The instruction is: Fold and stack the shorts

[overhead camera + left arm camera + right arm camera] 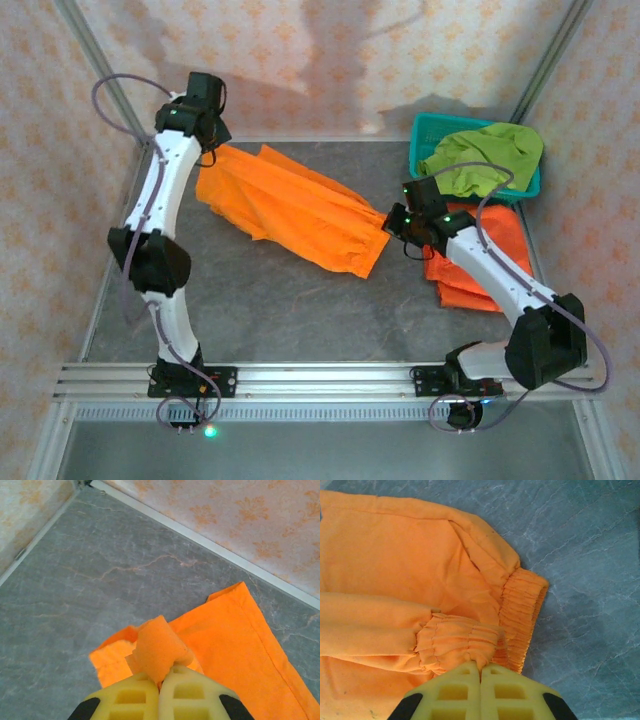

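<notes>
One pair of orange shorts [290, 210] is spread across the middle of the table [300, 320], slanting from the far-left corner toward the right edge, and it isn't folded yet. At least one orange piece looks done to me. There's a folded orange pile [470, 285] by the right edge, partly under my right arm, but I can't tell how many are in it. The lime-green shorts [485, 155] sit heaped in the teal basket [428, 128] at the far-right corner, untouched as far as I can see. So I'd guess we're somewhere short of halfway, with this pair and the green one left to fold and stack.

As for the grippers, the left gripper [160, 680] has its jaws pinched together on a bunched-up bit of orange cloth at the leg end. The right gripper [480, 672] is clamped tight on the gathered elastic waistband at the other end. On both, the jaws meet on the fabric with no gap showing.
</notes>
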Available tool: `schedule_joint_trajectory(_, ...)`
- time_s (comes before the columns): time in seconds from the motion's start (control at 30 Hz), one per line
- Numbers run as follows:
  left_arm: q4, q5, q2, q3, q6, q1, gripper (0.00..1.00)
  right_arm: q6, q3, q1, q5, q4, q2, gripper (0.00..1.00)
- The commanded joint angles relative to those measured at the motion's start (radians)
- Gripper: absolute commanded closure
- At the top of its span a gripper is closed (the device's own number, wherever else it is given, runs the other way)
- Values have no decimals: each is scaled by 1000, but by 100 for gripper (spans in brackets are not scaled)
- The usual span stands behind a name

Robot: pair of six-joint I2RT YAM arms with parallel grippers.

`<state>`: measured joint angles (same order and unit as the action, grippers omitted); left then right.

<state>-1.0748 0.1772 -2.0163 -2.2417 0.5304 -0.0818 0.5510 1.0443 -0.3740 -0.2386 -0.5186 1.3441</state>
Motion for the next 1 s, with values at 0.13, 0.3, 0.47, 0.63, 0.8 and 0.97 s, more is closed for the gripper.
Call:
schedule_joint_trajectory(0.13, -57, 65, -202, -205, -5, -3, 95, 65, -27, 64, 71, 40, 65, 100)
schedule_joint_trajectory(0.3, 34, -41, -325, -297, 36, -3, 72, 154, -65, 127, 35, 123, 114, 88)
schedule_joint_trajectory(0.47, 15, -135, -338, -454, 52, 1, 18, 237, -108, 198, -73, 218, 82, 52)
schedule_joint_trajectory(0.63, 133, -192, -94, -174, 27, -3, 0, 243, -118, 203, -133, 236, -29, 27)
schedule_joint_trajectory(0.8, 318, -320, 100, 243, 69, -6, 0, 243, -65, 107, -209, 264, -42, 20)
schedule_joint_trajectory(0.97, 456, -358, 141, 508, 117, -31, 0, 234, 9, -8, -212, 251, 35, 18)
